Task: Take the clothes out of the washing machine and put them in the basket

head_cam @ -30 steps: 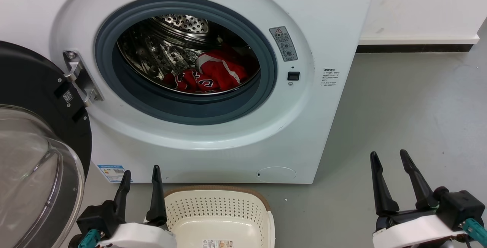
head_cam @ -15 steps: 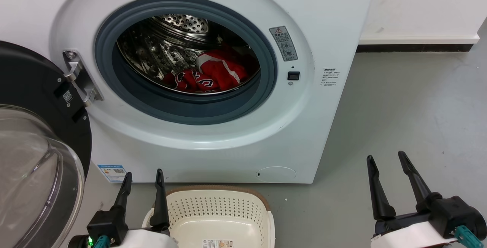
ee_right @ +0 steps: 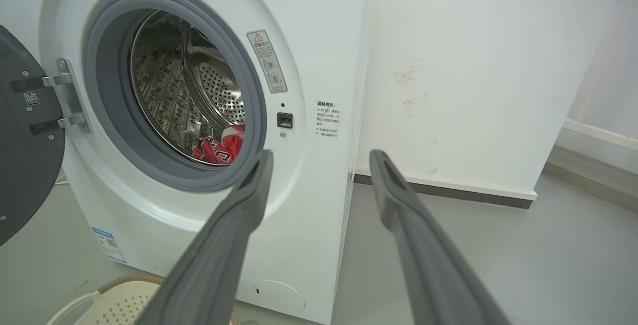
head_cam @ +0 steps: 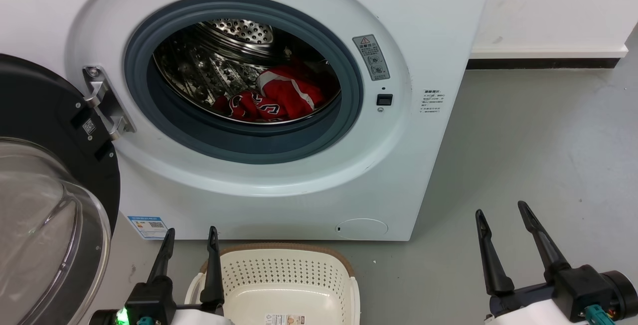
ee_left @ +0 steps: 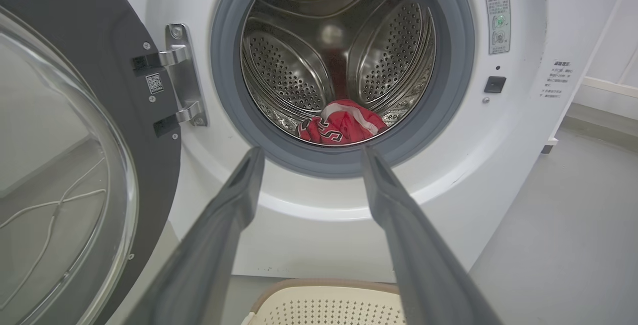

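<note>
The white washing machine (head_cam: 423, 26) stands with its door swung open to the left. Red clothes (head_cam: 279, 98) with white trim lie bunched at the bottom of the steel drum, also seen as the clothes (ee_left: 341, 124) and the clothes (ee_right: 222, 148). The cream basket (head_cam: 286, 277) with a brown rim sits on the floor in front of the machine, with nothing but a label inside. My left gripper (head_cam: 192, 233) is open, low beside the basket's left corner. My right gripper (head_cam: 501, 210) is open over bare floor to the machine's right. Both hold nothing.
The black-framed glass door (head_cam: 45, 200) juts out at the left, close to my left arm. Grey floor (head_cam: 538, 135) spreads to the right of the machine. A white wall with a dark skirting strip (head_cam: 543, 62) runs behind.
Both grippers have turned slightly, staying almost in place. The clothes, basket and door have not moved.
</note>
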